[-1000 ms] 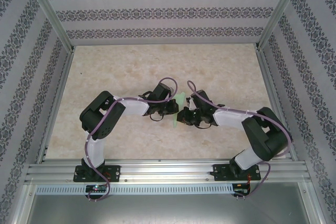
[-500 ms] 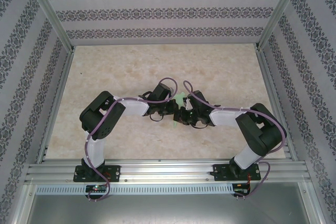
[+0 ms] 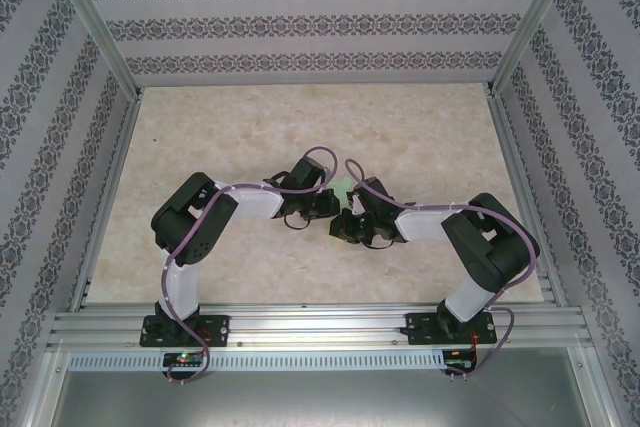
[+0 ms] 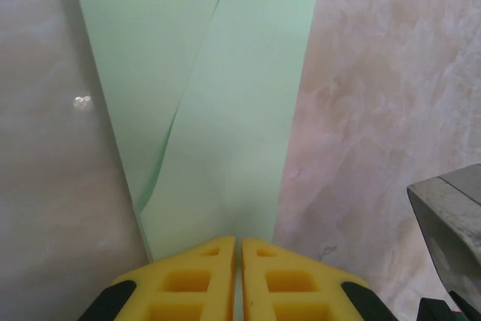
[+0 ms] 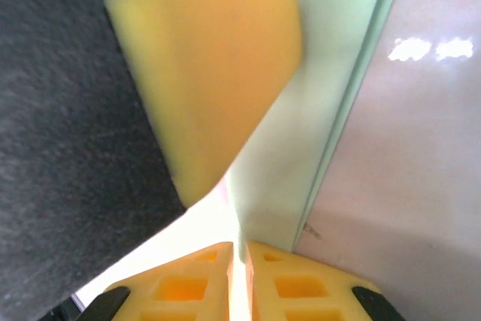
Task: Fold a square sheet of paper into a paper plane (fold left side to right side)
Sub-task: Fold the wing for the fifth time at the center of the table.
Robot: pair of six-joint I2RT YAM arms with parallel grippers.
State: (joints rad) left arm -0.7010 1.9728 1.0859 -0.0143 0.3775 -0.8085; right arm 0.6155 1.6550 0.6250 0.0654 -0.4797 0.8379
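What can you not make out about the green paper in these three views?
Top view: the folded green paper is tiny, mostly under both wrists.
Left wrist view: its far end runs off the top edge; whether the shut jaws pinch it is hidden by their tips.
Right wrist view: a blurred yellow finger covers much of it.

patterned walls (image 3: 320, 22), marbled table (image 3: 250, 117) (glossy), aluminium frame (image 3: 320, 325)
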